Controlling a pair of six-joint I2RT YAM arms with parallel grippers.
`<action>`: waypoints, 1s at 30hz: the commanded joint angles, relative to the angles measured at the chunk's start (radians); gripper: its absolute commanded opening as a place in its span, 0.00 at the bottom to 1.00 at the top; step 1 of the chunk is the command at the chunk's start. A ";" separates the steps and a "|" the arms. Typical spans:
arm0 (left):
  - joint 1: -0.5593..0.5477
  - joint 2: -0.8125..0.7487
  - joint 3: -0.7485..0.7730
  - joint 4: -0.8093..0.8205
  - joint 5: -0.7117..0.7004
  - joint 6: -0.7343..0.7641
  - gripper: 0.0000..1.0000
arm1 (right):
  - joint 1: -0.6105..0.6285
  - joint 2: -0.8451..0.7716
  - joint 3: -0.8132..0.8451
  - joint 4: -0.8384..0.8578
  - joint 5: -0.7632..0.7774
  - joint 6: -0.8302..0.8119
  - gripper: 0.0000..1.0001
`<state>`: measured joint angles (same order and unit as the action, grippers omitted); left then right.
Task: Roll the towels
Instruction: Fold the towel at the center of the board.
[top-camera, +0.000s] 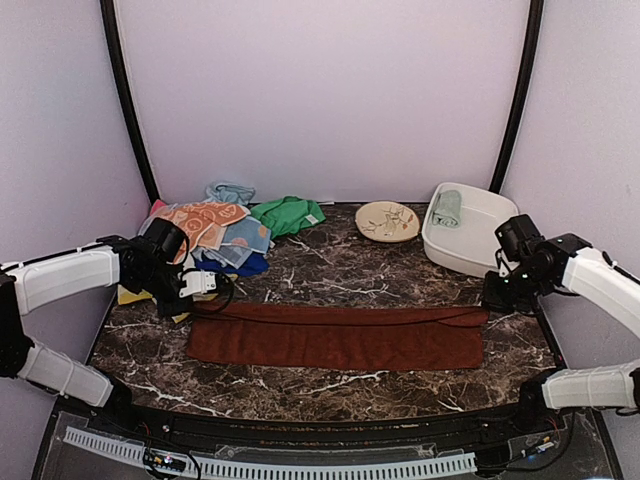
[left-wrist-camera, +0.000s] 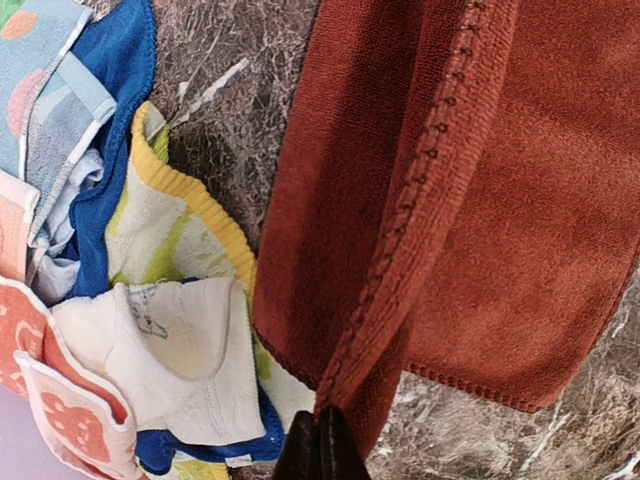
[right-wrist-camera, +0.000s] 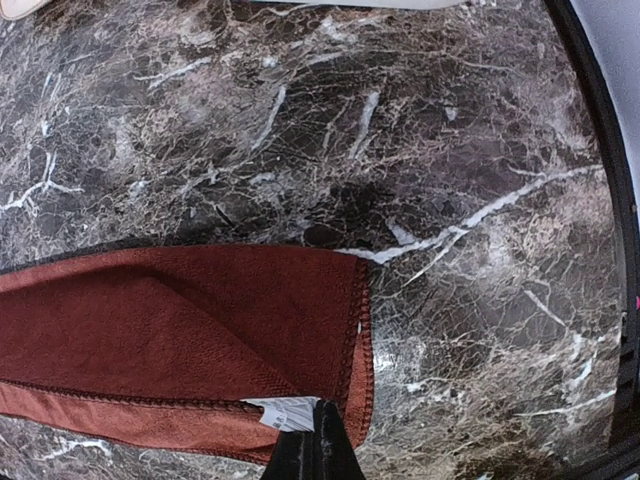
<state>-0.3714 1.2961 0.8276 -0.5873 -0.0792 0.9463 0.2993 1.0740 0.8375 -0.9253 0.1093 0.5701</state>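
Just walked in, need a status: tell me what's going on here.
Both arms hold the maroon towel, which lies folded into a long strip across the table. The left arm pinches its left end in shut jaws, the right arm its right end. No roll yet. A mint-green towel sits in the white tub; other towels are piled back left.
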 joint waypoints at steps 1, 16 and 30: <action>-0.010 -0.056 -0.044 -0.072 0.050 -0.036 0.00 | -0.003 -0.057 -0.063 0.028 0.014 0.082 0.00; -0.041 -0.117 -0.075 -0.112 0.075 -0.051 0.00 | 0.034 -0.150 -0.162 0.034 0.011 0.126 0.00; -0.107 -0.138 -0.132 -0.141 0.088 -0.075 0.00 | 0.213 -0.067 -0.155 -0.034 0.148 0.255 0.00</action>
<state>-0.4561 1.1591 0.7185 -0.6914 -0.0017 0.8948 0.5034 1.0370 0.6823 -0.9379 0.2012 0.7677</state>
